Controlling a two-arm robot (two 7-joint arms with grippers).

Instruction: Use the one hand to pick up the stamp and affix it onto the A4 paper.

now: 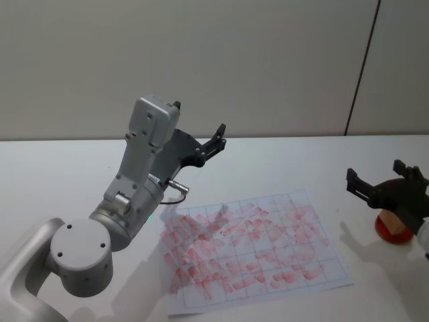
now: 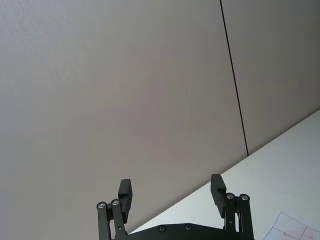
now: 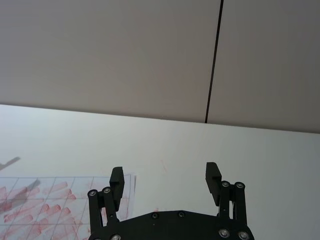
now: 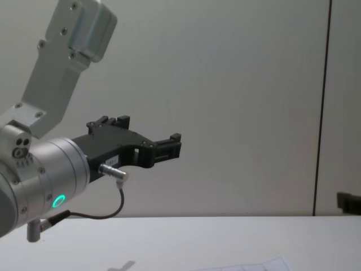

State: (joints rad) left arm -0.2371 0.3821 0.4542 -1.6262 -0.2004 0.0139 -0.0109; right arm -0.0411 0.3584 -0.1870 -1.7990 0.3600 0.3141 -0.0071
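The right pincer (image 1: 375, 173) over the stamp (image 1: 395, 227)
Its jaws are apart, the tan stamp in a red dish (image 1: 383, 231) just beneath, the A4 paper (image 1: 255, 251) to its left; the left pincer (image 1: 199, 117), also apart, is raised.

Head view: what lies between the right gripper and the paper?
In the head view, only bare tabletop carrying a shadow separates the right gripper from the paper.
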